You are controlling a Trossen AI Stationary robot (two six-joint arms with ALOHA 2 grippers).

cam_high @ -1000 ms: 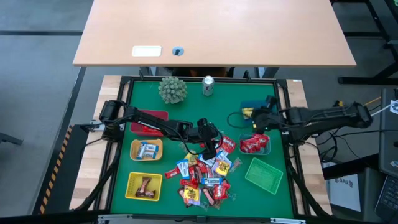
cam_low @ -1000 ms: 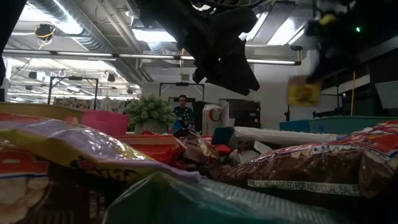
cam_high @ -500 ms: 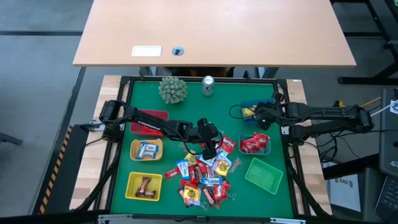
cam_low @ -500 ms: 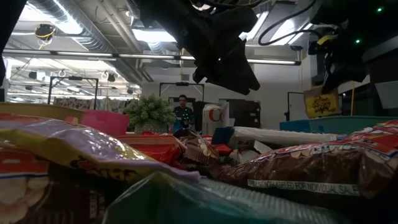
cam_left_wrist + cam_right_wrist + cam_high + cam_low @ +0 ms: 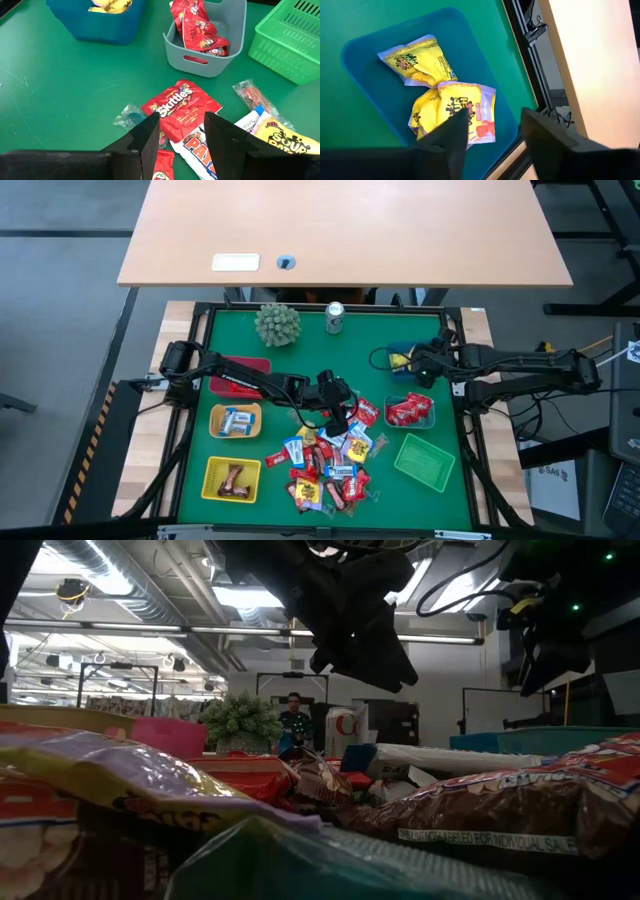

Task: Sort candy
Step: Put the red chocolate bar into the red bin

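Note:
A pile of candy (image 5: 330, 465) in red, yellow, blue-white and brown wrappers lies on the green mat's near middle. My left gripper (image 5: 341, 418) hovers open above the pile's far edge. Its fingers (image 5: 150, 137) stand on either side of a red Skittles packet (image 5: 181, 105) without touching it. My right gripper (image 5: 492, 132) is open above the blue basket (image 5: 470, 30) at the right rear. Three yellow candy packets (image 5: 454, 110) lie on the basket's floor. In the low view both grippers hang above the sweets, my right gripper (image 5: 540, 640) with nothing in it.
A grey basket (image 5: 430, 418) holding red packets and an open green basket (image 5: 425, 460) stand at the right. At the left are a red basket (image 5: 240, 372) and two yellow baskets (image 5: 236, 421). A spiky green ball (image 5: 277, 325) and a silver can (image 5: 335, 318) stand at the far edge.
My right gripper has carried a yellow packet a little toward the far edge, over the blue basket, tipping further down. It has then opened and let go. The packet has fallen into the basket beside the other two yellow ones.

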